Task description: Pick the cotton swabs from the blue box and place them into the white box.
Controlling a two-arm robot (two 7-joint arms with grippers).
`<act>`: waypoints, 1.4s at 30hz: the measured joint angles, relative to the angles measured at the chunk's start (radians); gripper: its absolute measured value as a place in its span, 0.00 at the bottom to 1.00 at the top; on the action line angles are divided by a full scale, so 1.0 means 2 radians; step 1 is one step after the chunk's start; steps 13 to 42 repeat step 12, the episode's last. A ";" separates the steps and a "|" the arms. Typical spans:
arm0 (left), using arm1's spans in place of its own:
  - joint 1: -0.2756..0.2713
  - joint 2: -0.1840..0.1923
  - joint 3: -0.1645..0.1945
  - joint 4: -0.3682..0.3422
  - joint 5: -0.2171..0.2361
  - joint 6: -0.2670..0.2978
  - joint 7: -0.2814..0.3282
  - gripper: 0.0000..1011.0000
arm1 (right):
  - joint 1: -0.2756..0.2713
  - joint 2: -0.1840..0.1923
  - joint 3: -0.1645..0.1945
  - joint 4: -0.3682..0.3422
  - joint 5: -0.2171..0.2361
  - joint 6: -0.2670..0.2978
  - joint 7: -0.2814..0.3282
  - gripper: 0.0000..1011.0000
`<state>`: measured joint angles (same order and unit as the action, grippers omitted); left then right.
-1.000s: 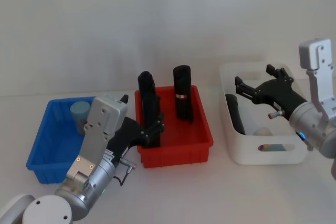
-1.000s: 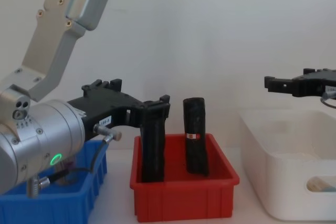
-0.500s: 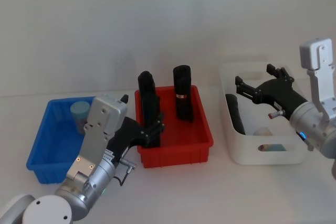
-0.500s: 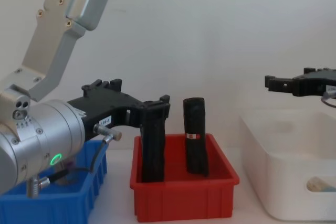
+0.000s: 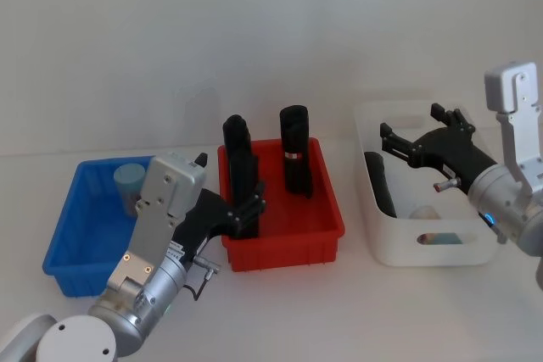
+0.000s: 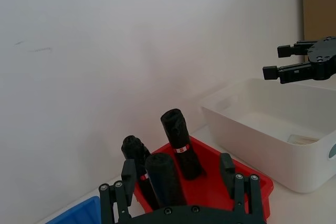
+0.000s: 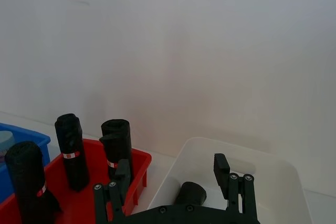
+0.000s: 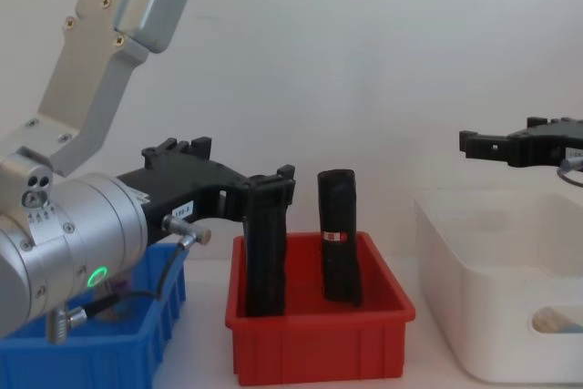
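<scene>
In the head view we see a tub of cotton swabs (image 5: 130,181) near the middle of the far side of the blue box (image 5: 76,247), left of centre in the frame. Our left gripper (image 5: 243,207) hangs with fingers spread wide over the red bin (image 5: 288,239) by the black rolls (image 5: 295,158). At right, our right gripper (image 5: 397,143) hovers open and empty above the white box (image 5: 399,243), where another tub (image 5: 439,237) shows through the handle cutout.

Three bins sit in a row: the blue box (image 5: 81,228) left, a red bin (image 5: 280,209) centre holding upright rolls (image 5: 295,160), the white box (image 5: 424,188) right. One tub, probably cotton swabs (image 5: 129,182), stands in the left bin's far half.
</scene>
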<state>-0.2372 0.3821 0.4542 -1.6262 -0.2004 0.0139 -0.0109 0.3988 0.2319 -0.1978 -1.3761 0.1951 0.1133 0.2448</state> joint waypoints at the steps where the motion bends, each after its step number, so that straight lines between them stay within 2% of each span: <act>1: 0.000 0.000 0.000 0.000 0.000 0.000 0.000 0.99 | 0.000 0.000 0.000 0.000 0.000 0.000 0.000 0.99; 42: 0.000 0.000 0.000 0.000 0.000 0.000 0.000 0.99 | 0.000 0.000 0.000 0.000 0.000 0.000 0.000 0.99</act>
